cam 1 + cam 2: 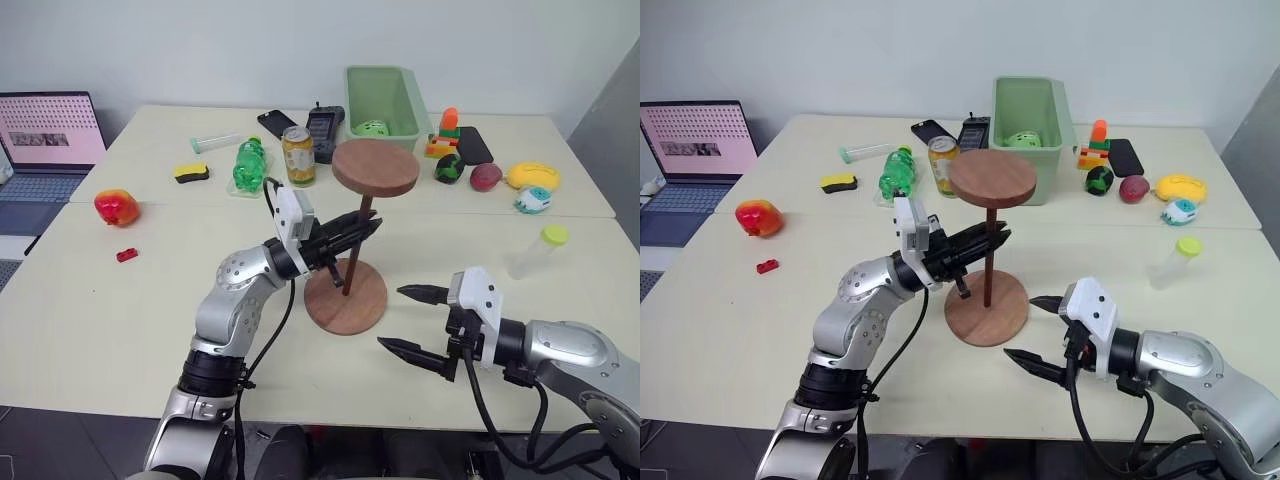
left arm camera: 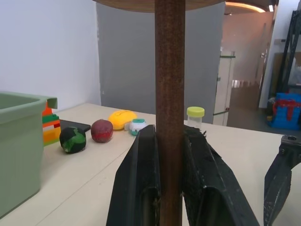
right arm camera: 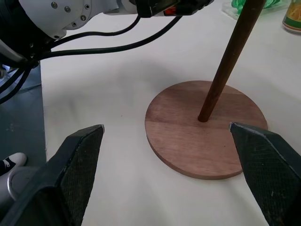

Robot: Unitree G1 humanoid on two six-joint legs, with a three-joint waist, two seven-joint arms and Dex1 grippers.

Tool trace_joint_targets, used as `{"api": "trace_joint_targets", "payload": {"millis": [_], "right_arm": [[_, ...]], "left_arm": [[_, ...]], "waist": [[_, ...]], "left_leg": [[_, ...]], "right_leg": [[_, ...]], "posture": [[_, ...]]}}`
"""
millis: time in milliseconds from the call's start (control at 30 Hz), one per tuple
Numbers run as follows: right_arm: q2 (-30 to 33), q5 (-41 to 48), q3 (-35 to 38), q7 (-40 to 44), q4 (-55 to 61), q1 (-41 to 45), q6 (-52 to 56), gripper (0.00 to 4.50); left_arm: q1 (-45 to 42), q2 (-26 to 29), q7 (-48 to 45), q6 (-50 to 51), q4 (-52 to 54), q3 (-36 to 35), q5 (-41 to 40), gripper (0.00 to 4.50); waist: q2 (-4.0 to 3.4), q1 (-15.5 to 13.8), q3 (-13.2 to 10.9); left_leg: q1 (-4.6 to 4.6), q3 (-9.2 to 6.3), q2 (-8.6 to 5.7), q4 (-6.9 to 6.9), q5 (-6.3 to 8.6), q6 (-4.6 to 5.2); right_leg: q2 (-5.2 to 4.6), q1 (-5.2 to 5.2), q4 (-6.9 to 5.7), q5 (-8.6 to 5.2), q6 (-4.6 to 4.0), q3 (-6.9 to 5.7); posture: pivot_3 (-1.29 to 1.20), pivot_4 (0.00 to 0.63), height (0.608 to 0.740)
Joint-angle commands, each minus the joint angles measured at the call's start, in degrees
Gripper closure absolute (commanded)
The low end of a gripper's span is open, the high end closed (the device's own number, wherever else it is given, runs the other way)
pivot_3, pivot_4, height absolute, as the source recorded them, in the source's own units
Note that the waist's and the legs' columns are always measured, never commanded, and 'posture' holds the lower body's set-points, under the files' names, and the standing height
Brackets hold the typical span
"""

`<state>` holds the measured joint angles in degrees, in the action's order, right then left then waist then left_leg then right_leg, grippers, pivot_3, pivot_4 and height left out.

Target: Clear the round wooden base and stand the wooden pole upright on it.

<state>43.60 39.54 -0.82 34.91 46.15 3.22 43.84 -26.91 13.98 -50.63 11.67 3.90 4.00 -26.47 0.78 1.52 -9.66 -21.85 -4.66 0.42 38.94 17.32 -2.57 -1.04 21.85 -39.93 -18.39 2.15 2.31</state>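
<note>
Left wrist view: my left fingers [image 2: 141, 188] clamp the stiff, top-heavy, thin dark-brown wooden pole [image 2: 170, 108] mid-shaft, so I hold firm; right fingers [image 1: 412, 320] gape empty.

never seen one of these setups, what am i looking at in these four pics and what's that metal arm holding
This is a two-armed humanoid robot at a pale table. The two wide pictures come from cameras in its head, looking down over its arms. The other two come from a camera on each wrist, looking along that arm's two black fingers.

The left end effector is shut on the wooden pole, which stands on the round wooden base with its disc end on top. The right end effector is open, holding nothing, beside the base.

Farther back lie a green bin, a green bottle, a can, toy fruit and a laptop.
</note>
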Motion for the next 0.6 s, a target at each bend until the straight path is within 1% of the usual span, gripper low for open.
{"api": "trace_joint_targets", "payload": {"millis": [33,233,600], "right_arm": [[-0.54,1.37,0.55,-0.27,1.73,1.58,0.23,0.04],[-0.98,1.71,0.41,-0.52,1.38,3.08,1.15,0.04],[-1.77,2.54,0.15,-1.8,2.01,3.52,2.11,0.04]], "left_arm": [[3.49,2.96,0.29,0.37,-1.35,-0.88,1.76,4.23],[5.61,4.87,0.01,-0.23,-1.7,0.37,2.73,4.23],[5.75,6.47,0.92,-0.9,-2.31,1.3,3.77,4.23]], "waist": [[0.0,0.01,0.04],[0.02,0.15,0.12],[0.0,0.15,0.28]], "left_leg": [[0.11,-0.02,0.0,-0.02,0.01,0.01],[0.79,0.02,0.03,-0.19,0.02,0.03],[0.88,0.06,0.06,-0.23,0.03,0.03]], "right_leg": [[0.0,-0.12,0.03,0.0,0.0,0.0],[0.05,-0.74,0.1,-0.02,0.0,0.02],[0.07,-0.79,0.14,-0.02,0.01,0.06]], "posture": [[0.0,0.15,0.74],[0.0,0.15,0.74],[0.0,0.15,0.74]]}}
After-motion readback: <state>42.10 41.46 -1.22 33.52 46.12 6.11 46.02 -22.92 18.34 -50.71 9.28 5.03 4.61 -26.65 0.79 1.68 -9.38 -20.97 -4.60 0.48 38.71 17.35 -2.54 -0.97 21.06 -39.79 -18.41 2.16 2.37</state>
